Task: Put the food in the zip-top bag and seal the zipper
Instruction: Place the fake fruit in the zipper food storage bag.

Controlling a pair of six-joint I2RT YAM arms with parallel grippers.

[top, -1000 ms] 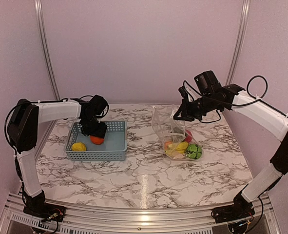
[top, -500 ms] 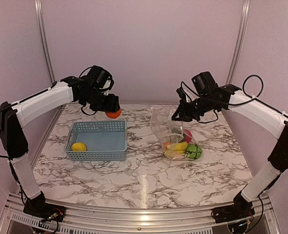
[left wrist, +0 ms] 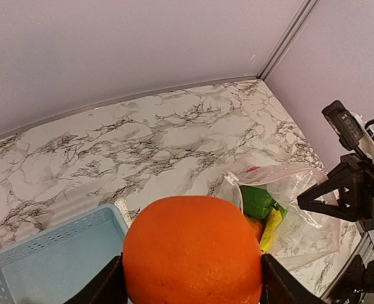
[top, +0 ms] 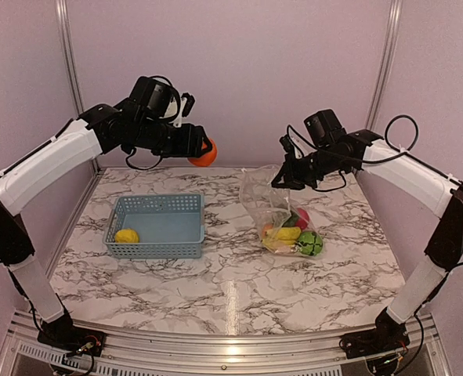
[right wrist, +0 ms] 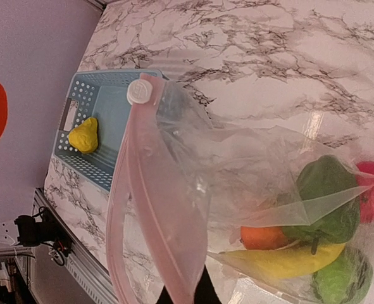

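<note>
Two arms raised: one carries a fruit in the air, the other holds the bag up by its mouth.

On the left half of the worktop [top: 231, 294] I see the grey-blue basket [top: 157, 251] with one lemon [top: 126, 236] in its near left corner. Just right of that, my left gripper [top: 199, 150] is clenched on the orange [left wrist: 193, 253], holding it high in the air toward the worktop's far edge, well clear of basket and bag. On the right half, the zip-top bag [top: 264, 200] rests its belly on the marble with its mouth lifted. My right gripper [top: 282, 178] is pinched tight on the pink zipper [right wrist: 133, 209], whose white slider [right wrist: 139, 90] sits at the strip's other end. Inside the bag lie the banana [right wrist: 281, 261], green pepper [right wrist: 323, 196], red apple [right wrist: 373, 190], green melon [right wrist: 338, 278] and a small orange-coloured piece [right wrist: 262, 237] I cannot identify.
</note>
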